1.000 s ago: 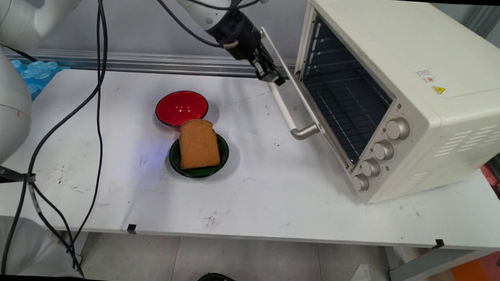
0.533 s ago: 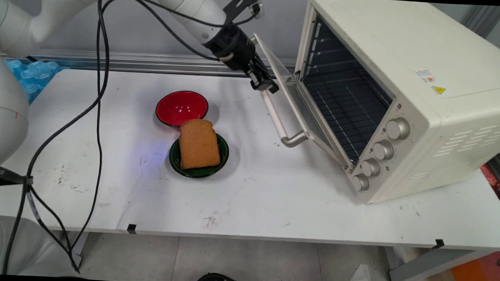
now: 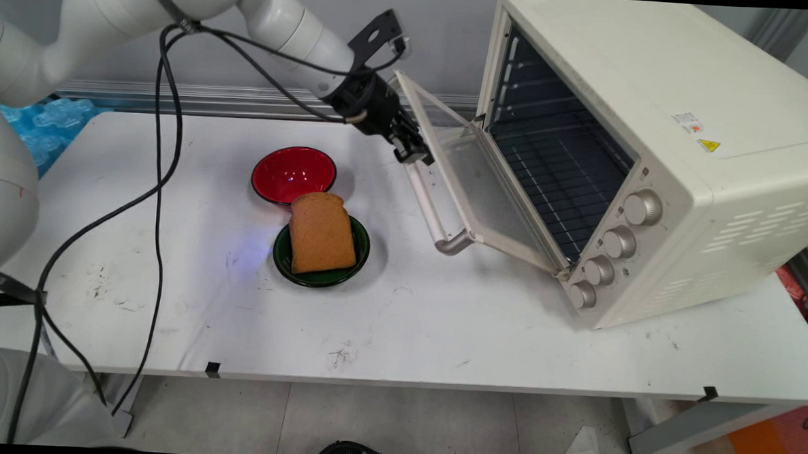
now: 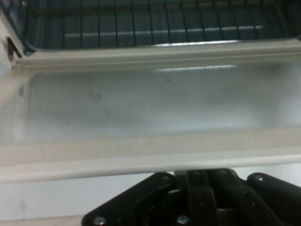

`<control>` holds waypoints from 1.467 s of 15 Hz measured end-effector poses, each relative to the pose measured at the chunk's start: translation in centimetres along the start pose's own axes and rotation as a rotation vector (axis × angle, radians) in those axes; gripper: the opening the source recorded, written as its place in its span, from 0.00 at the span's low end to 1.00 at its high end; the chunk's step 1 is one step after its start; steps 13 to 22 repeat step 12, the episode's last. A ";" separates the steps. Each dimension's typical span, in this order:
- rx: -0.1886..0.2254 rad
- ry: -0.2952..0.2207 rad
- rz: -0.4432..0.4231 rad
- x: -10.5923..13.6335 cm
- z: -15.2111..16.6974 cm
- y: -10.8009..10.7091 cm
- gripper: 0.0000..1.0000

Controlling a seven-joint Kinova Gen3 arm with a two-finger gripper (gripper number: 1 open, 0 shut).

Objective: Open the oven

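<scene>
**Jaws at the handle of a half-lowered oven door**

A cream toaster oven (image 3: 653,142) stands on the right part of the white surface (image 3: 441,324), with four knobs (image 3: 611,248) in a column down its front right side and a wire rack (image 3: 562,186) showing inside. Its glass door (image 3: 477,182) hangs partly open, tilted outward from a hinge along the bottom, its pale bar handle (image 3: 432,211) on the outer edge. The white arm (image 3: 181,12) reaches in from the upper left, black cables (image 3: 162,148) trailing from it. The black gripper (image 3: 411,149) sits at the far end of that handle; whether the jaws are clenched on the bar cannot be told, since in the hand view the door frame (image 4: 150,146) crosses right above the linkage and hides the fingertips. Left of the door, well apart from it, a green bowl (image 3: 321,254) carries a slice of brown bread (image 3: 321,233). A red bowl (image 3: 293,174) sits just behind, with the bread's top edge overlapping its rim in the main view.
</scene>
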 end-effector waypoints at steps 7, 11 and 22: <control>0.013 0.001 -0.020 -3.4 0.7 -0.2 0.00; 0.015 0.002 -0.028 -5.1 0.9 -0.2 0.00; 0.015 0.002 -0.028 -5.6 0.9 -0.2 0.00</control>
